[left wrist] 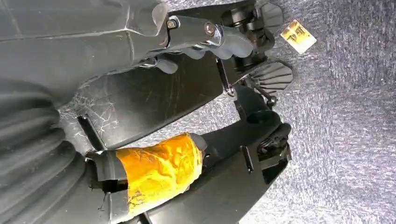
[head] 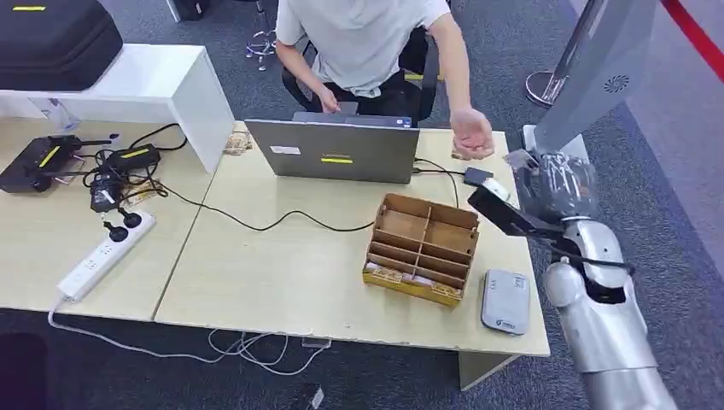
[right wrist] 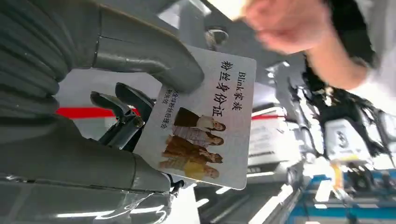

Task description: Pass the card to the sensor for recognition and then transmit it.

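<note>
Here the card (right wrist: pixel 205 121), printed "Blink家族 粉丝身份证" above a photo of four people, is pinched by the right hand (right wrist: pixel 140 88): thumb (right wrist: pixel 154 65) on its face, dark fingers (right wrist: pixel 123 116) behind. It is raised past the table's (head: pixel 282 265) right edge, near a person's hand (head: pixel 471 135). The sensor (head: pixel 505 301) lies at the front right corner. The left hand's (left wrist: pixel 154 42) fingers curl loosely, holding nothing.

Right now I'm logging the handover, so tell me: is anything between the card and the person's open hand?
Nothing visible. The right hand holds the card raised beyond the table's right end, and the person's hand hangs open just past it with open air between. The laptop and wooden organizer sit aside.
</note>
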Motion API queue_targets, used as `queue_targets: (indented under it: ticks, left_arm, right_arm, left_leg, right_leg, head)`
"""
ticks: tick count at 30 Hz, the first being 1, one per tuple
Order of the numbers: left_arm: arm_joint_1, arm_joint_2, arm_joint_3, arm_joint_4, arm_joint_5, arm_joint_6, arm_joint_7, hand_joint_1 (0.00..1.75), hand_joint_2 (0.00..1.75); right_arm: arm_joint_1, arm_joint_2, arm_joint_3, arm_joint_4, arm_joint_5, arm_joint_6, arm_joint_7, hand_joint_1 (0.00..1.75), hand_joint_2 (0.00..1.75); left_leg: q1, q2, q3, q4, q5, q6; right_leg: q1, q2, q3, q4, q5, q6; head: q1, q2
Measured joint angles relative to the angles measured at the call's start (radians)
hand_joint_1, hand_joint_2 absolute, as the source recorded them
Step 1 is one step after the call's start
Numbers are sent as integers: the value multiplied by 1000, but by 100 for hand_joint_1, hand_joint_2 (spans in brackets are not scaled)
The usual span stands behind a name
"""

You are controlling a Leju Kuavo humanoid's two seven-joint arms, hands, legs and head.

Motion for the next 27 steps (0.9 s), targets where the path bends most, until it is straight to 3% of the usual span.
queue_targets:
  ticks: [5, 12, 13, 17, 23, 27]
  left_arm:
    - [-3, 0, -14, 0, -19, -2, 2, 0, 175]
    - [-12, 0, -47, 0, -38, -1, 0, 0, 175]
    - [-12, 0, -50, 0, -39, -1, -2, 0, 175]
    - [-13, 0, -53, 0, -39, -21, -10, 0, 175]
    - [-13, 0, -54, 0, -26, 3, -9, 0, 175]
    - [-13, 1, -54, 0, -14, 3, -2, 0, 175]
  right_arm:
    - [-167, 71, 70, 107, -2, -1, 71, 175, 175]
    - [-367, 183, 98, 338, 11, -5, 167, 175, 175]
    - [-383, 194, 102, 362, 14, -5, 172, 0, 175]
    - [-412, 224, 112, 430, 15, -8, 172, 0, 175]
    - [-416, 241, 119, 488, 15, -31, 133, 0, 175]
    - [-398, 241, 119, 491, 12, -55, 64, 0, 175]
  left_leg:
    - [0, 0, 0, 0, 0, 0]
    - [0, 0, 0, 0, 0, -1]
    - [0, -2, 0, 0, 0, -1]
    - [0, -2, -1, 0, 0, -1]
    - [0, -3, -1, 0, 0, -1]
    - [0, -3, -1, 0, 0, -1]
  right_leg:
    - [0, 0, 0, 1, 0, 0]
    - [0, 0, 0, 0, 0, 0]
    - [0, -2, 0, 0, 0, 0]
    - [0, -2, 0, 0, 0, 0]
    - [0, -3, 0, 0, 0, 0]
    - [0, -2, 0, 0, 0, 0]
  head:
    - [0, 0]
    - [1, 0]
    - [1, 0]
    - [0, 0]
    - [0, 0]
    - [1, 0]
